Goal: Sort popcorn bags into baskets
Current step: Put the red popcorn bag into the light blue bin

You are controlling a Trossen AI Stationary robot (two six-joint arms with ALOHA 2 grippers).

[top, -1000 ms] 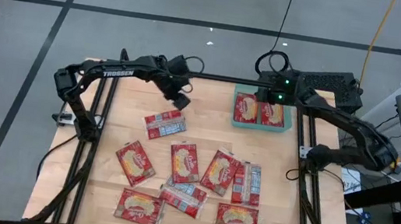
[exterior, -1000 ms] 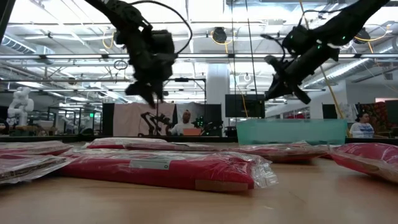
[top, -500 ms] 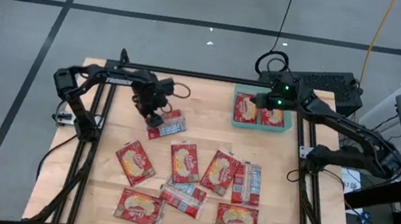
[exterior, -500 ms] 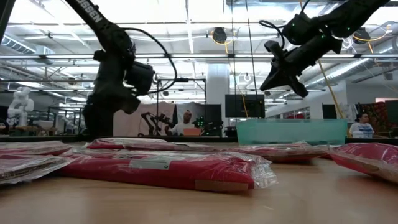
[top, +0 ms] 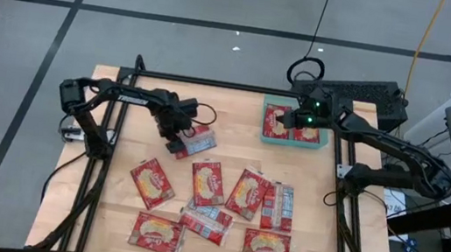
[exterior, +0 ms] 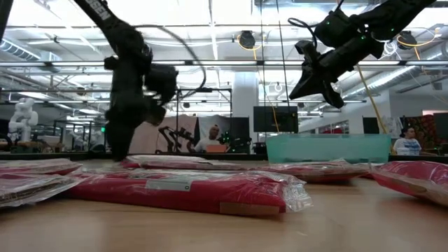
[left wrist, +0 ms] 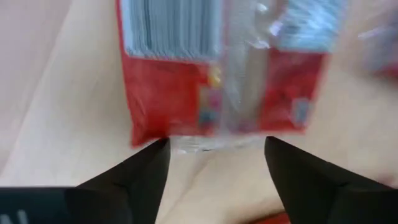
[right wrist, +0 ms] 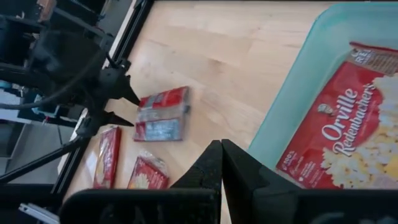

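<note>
Moved: left gripper [top: 177, 140] has dropped from above the table to a back-up popcorn bag [top: 194, 143].
Near bags: red packets [top: 206, 203] scattered on the wooden table [top: 235, 123].
Left gripper: fingers [left wrist: 146, 168] apart, straddling that bag's edge.
Far basket: teal tray [top: 323, 140] holding two packets.
Right gripper [top: 297, 117]: fingers together, above the tray.

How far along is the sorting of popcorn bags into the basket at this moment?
Done: two bags lie in the teal basket. In hand: the open left gripper is down at the end of a silver-backed bag, not yet gripping; the shut right gripper hovers over the basket. Left: eight bags on the table.
</note>
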